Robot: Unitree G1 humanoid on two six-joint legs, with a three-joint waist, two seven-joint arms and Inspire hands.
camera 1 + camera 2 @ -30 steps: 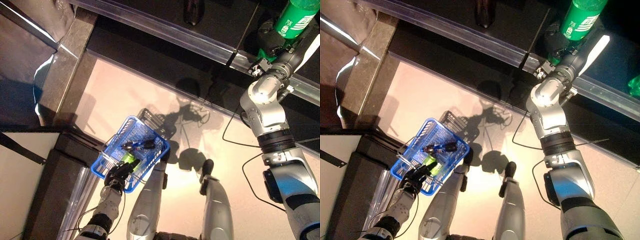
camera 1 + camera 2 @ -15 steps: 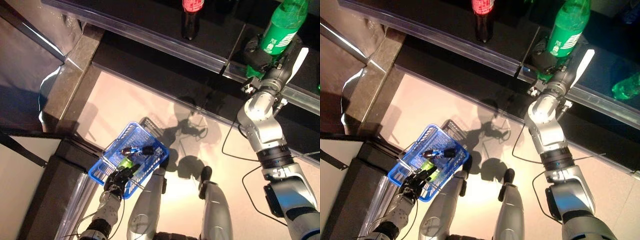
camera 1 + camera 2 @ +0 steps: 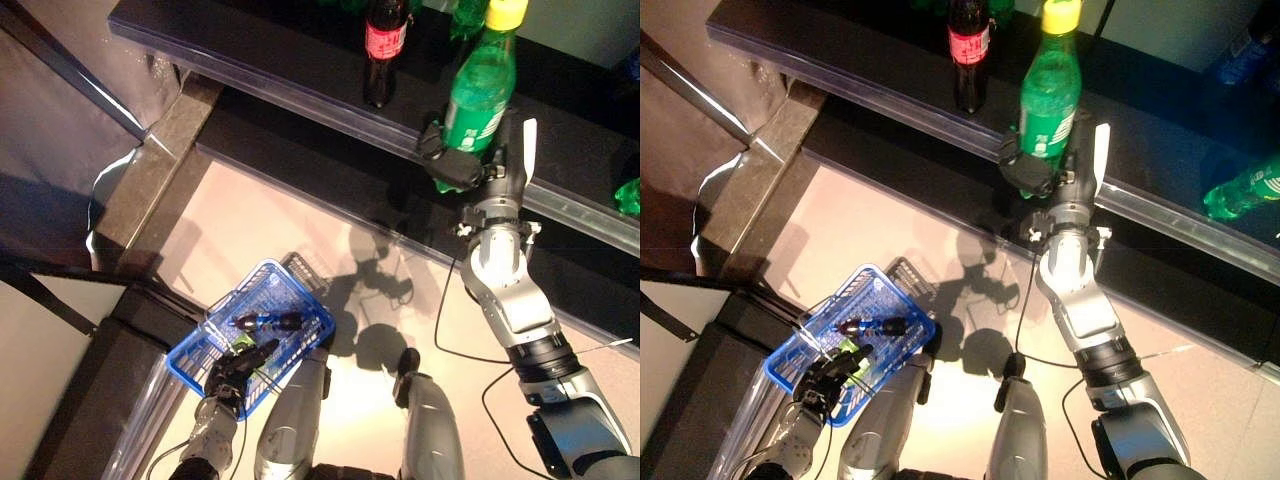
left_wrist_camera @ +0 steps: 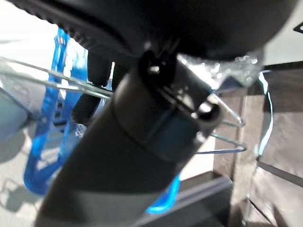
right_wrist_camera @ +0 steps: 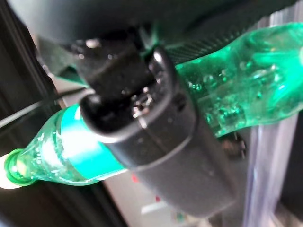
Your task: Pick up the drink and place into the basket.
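A green drink bottle with a yellow cap stands upright in my right hand, which is shut round its lower half above the front edge of the dark shelf. The right wrist view shows the same bottle crossed by the hand's thumb. Low at the left, a blue basket hangs over the floor. My left hand is curled round its wire handle. A dark bottle and a green item lie inside the basket.
A cola bottle with a red label stands on the shelf just left of the held drink. Another green bottle stands on the shelf at the far right. A dark counter borders the basket's left side.
My right hand has carried the green bottle to the left, closer to the cola bottle. The camera has tilted, so more of the shelf shows. The left hand still holds the basket.
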